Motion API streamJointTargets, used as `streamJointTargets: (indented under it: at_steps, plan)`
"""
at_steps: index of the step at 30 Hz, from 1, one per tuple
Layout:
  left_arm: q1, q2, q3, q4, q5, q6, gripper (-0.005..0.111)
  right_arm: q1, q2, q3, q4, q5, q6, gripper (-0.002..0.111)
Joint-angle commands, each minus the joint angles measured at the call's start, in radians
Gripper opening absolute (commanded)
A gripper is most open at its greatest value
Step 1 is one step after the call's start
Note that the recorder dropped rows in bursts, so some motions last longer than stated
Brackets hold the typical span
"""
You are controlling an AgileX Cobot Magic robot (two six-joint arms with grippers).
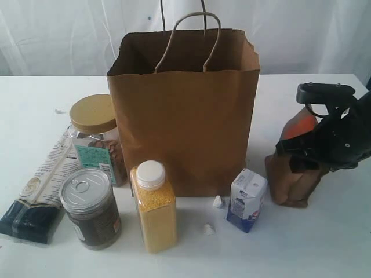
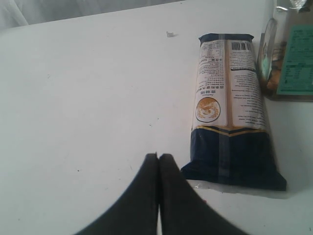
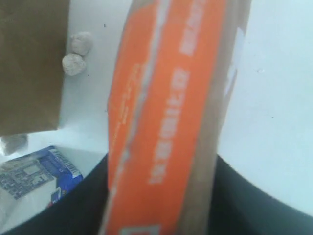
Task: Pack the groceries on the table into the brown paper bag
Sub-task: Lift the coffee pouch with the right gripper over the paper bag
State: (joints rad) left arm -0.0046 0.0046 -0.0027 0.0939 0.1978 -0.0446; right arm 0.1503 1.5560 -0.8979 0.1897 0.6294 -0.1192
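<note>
The right wrist view showed the right gripper (image 3: 161, 196) clamped on the brown orange-labelled pouch (image 3: 166, 98), a black finger pressed to each side. The white characters on its orange label were too blurred to read. The exterior view placed that pouch upright at the frame's right on the broad white table (image 1: 324, 249), beside the tall brown kraft paper bag (image 1: 185, 133), which stood open at centre.

The left wrist view alone showed the left gripper (image 2: 158, 155), fingers shut together and empty, near the navy end of the long white-and-navy packet (image 2: 230, 117). The packet's barcode and fine print were illegible.

Before the bag stood the small white-blue carton (image 1: 247, 200) and the white-capped yellow bottle (image 1: 153, 205). At lower left was the silver-lidded dark jar (image 1: 90, 208), with the tan-lidded clear jar (image 1: 95, 136) behind it, just beside the bag. Small white lumps (image 1: 208, 229) lay near the carton.
</note>
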Motion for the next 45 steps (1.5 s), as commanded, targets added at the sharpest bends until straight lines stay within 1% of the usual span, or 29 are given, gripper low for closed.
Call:
streamJointTargets:
  at_steps: [1,5,10,18,22,26,29,32,35,39,43,45]
  plan:
    - [0.003,-0.005,0.003,-0.003,-0.004,-0.003,0.000,0.000,-0.028,0.002,-0.099,0.045,0.022,0.000]
    - [0.003,-0.005,0.003,-0.003,-0.004,-0.003,0.000,0.000,-0.113,0.002,-0.139,0.013,0.056,0.000]
    - [0.003,-0.005,0.003,-0.003,-0.004,-0.003,0.000,0.000,-0.292,0.002,-0.139,-0.013,0.056,0.000]
    - [0.003,-0.005,0.003,-0.003,-0.004,-0.003,0.000,0.000,-0.553,0.004,-0.136,0.012,0.053,0.000]
    - [0.003,-0.005,0.003,-0.003,-0.004,-0.003,0.000,0.000,-0.619,0.031,-0.136,0.064,0.092,0.000]
    - [0.003,-0.005,0.003,-0.003,-0.004,-0.003,0.000,0.000,-0.663,0.131,-0.093,0.036,0.188,0.000]
    - [0.003,-0.005,0.003,-0.003,-0.004,-0.003,0.000,0.000,-0.695,0.178,-0.024,-0.007,0.183,0.000]
    - [0.003,-0.005,0.003,-0.003,-0.004,-0.003,0.000,0.000,-0.733,0.173,-0.004,-0.021,0.165,0.000]
    - [0.003,-0.005,0.003,-0.003,-0.004,-0.003,0.000,0.000,-0.767,0.115,-0.004,-0.039,0.102,0.000]
    - [0.003,-0.005,0.003,-0.003,-0.004,-0.003,0.000,0.000,-0.743,-0.045,-0.004,-0.008,0.082,0.000]
    - [0.003,-0.005,0.003,-0.003,-0.004,-0.003,0.000,0.000,-0.628,-0.223,-0.004,-0.006,0.069,0.000]
    - [0.003,-0.005,0.003,-0.003,-0.004,-0.003,0.000,0.000,-0.551,-0.314,0.038,0.015,0.060,0.000]
